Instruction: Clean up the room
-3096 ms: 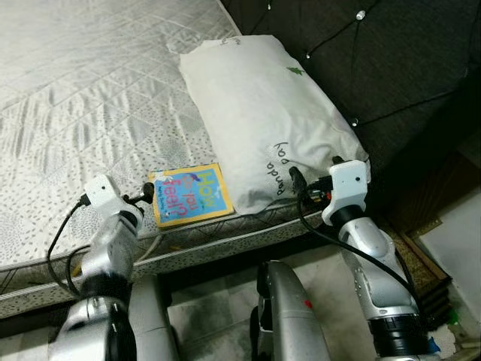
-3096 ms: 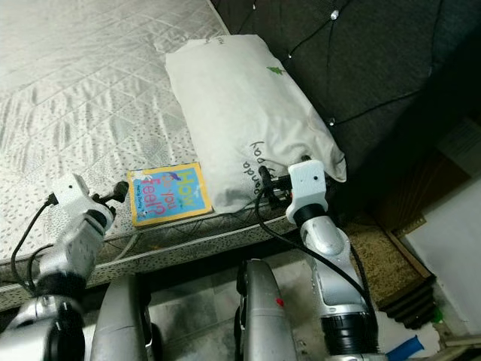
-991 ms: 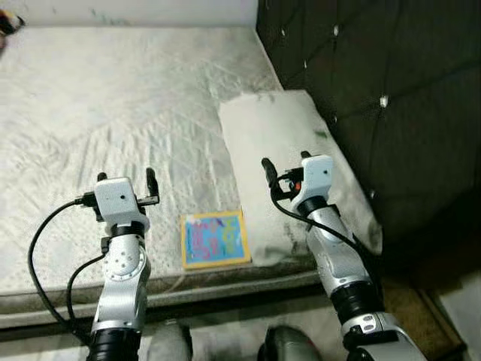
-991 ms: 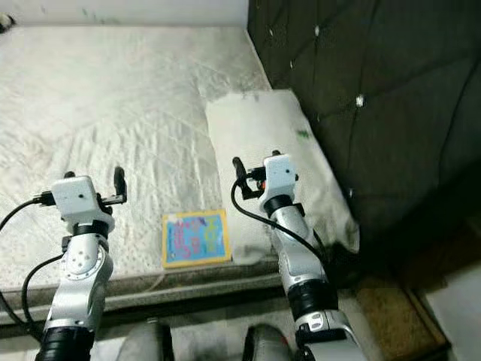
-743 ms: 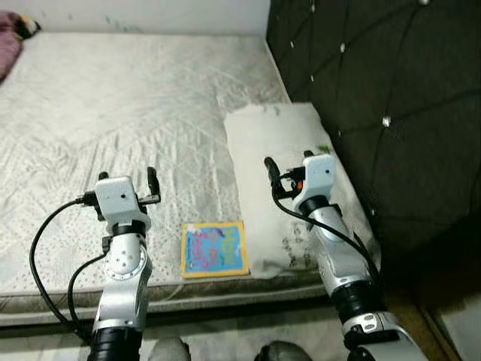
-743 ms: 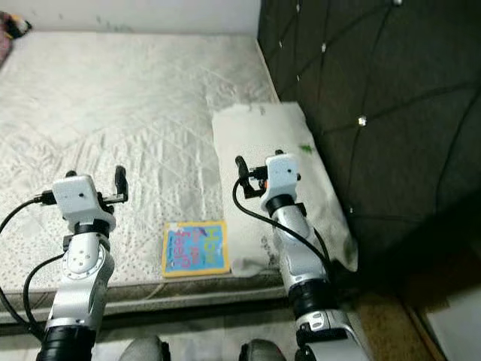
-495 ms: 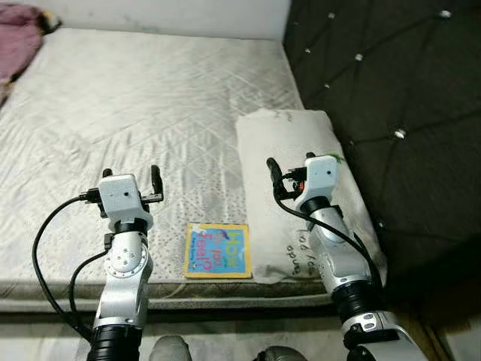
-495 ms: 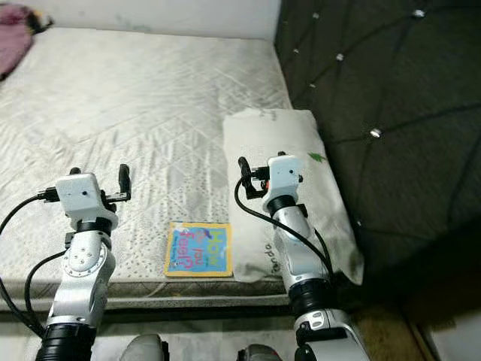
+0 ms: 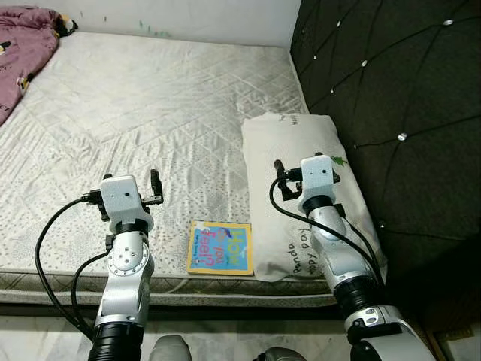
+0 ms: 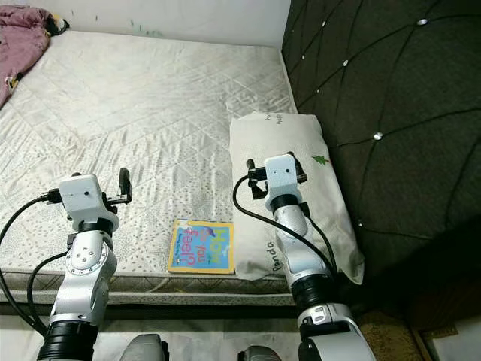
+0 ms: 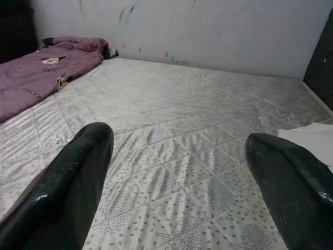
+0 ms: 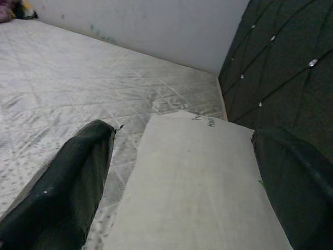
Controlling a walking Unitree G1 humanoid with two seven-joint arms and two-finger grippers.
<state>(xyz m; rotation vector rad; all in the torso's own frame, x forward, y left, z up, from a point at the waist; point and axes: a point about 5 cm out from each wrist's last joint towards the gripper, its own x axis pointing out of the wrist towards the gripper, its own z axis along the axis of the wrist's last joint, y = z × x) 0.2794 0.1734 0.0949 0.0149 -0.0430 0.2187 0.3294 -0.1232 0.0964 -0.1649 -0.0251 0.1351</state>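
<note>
Blue book (image 9: 220, 248) lies between left claw (image 9: 128, 183) and right claw (image 9: 307, 171).

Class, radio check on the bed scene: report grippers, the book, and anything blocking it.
Left gripper and right gripper open, raised over the mattress, holding nothing. Book flat at the near edge, beside the pillow. Nothing on top of it.
</note>
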